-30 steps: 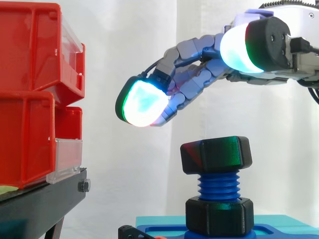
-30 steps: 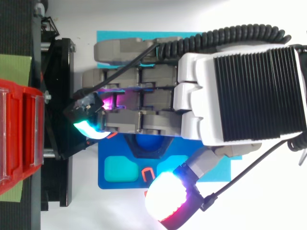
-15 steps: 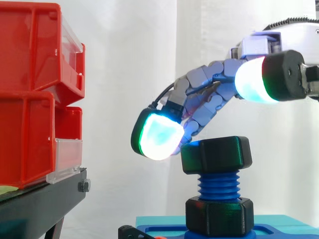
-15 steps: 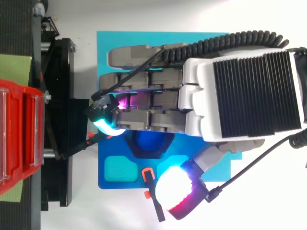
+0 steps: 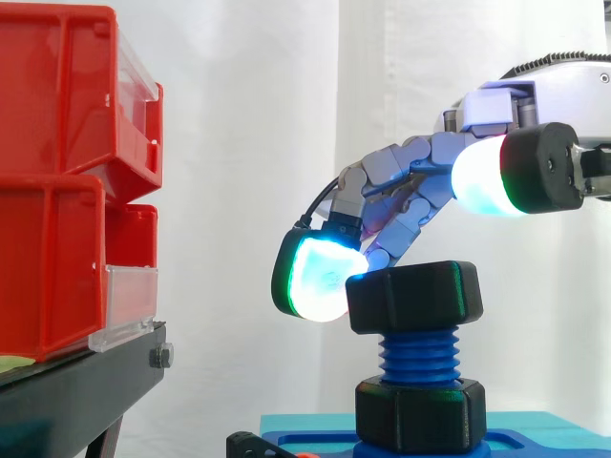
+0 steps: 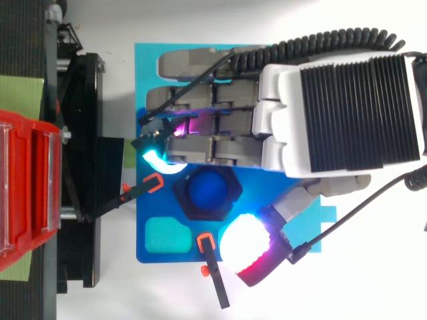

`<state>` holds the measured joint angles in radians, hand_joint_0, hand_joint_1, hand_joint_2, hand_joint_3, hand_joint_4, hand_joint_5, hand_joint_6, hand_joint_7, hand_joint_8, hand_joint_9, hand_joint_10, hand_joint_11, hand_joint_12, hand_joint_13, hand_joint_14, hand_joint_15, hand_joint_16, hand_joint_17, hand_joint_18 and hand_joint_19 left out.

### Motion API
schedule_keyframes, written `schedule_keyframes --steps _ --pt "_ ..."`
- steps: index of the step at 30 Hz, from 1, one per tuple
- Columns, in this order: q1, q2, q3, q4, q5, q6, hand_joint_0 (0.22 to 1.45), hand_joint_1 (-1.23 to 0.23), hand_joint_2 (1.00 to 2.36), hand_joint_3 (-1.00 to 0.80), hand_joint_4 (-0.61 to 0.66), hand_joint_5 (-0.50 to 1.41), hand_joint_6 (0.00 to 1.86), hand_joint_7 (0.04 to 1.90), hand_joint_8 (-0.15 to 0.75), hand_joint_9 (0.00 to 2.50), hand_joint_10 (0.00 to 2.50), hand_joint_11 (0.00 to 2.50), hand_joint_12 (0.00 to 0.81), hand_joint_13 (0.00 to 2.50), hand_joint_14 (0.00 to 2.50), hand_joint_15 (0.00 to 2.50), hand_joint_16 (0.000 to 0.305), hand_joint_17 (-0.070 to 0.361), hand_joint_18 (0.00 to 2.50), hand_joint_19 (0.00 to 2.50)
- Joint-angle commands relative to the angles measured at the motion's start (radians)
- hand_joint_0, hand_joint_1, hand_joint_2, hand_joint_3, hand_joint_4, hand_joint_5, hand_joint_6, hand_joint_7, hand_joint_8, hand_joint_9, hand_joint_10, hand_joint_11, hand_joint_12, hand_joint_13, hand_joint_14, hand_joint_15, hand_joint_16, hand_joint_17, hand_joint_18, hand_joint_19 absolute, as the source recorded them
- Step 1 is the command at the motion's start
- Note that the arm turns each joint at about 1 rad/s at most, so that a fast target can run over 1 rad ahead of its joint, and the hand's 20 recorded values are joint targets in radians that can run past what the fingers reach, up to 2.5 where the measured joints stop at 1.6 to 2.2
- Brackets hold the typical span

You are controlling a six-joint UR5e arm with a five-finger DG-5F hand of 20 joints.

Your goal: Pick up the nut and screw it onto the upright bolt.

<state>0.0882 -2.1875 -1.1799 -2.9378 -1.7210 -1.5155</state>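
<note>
Black nut (image 5: pixel 414 297) caps bolt (image 5: pixel 418 355); hand (image 5: pixel 406 186) beside its edge.

backdrop: white curtain (image 5: pixel 248 114) in soft vertical folds behind the hand (image 5: pixel 406 186), evenly bright | furniture: red bins (image 5: pixel 57 191) with clear fronts, stacked on a black stand (image 5: pixel 76 391), well apart ahead of the hand | surface: white bench (image 6: pixel 373 280) below the hand

White table (image 6: pixel 173 293) carries a cyan sheet (image 6: pixel 145 60) with a blue plate (image 6: pixel 141 233) flat on top. The bolt (image 5: pixel 418 355) stands upright on the plate. Just left of it, a black stand (image 5: pixel 76 391) holds stacked red bins (image 5: pixel 52 191).
</note>
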Motion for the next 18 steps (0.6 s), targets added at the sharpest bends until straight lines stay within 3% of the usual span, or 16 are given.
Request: schedule_keyframes --steps 1,10,18 --pt "-0.005 0.0 0.0 0.0 0.0 0.001 0.5 -0.09 1.0 -0.5 0.22 -0.08 0.5 1.14 0.221 0.64 0.0 0.0 0.26 0.4 0.0 0.0 0.027 0.062 0.11 0.0" --pt "-0.018 0.0 0.0 0.009 -0.003 0.001 0.5 -0.09 1.0 -0.5 0.2 -0.04 0.5 1.36 0.235 0.71 0.0 0.0 0.252 0.45 0.0 0.0 0.026 0.058 0.14 0.0" --pt "-0.013 0.0 0.0 0.009 -0.005 0.003 0.51 -0.11 1.0 -0.5 0.2 0.0 0.52 1.42 0.239 0.85 0.0 0.0 0.228 0.55 0.0 0.0 0.024 0.054 0.25 0.0"
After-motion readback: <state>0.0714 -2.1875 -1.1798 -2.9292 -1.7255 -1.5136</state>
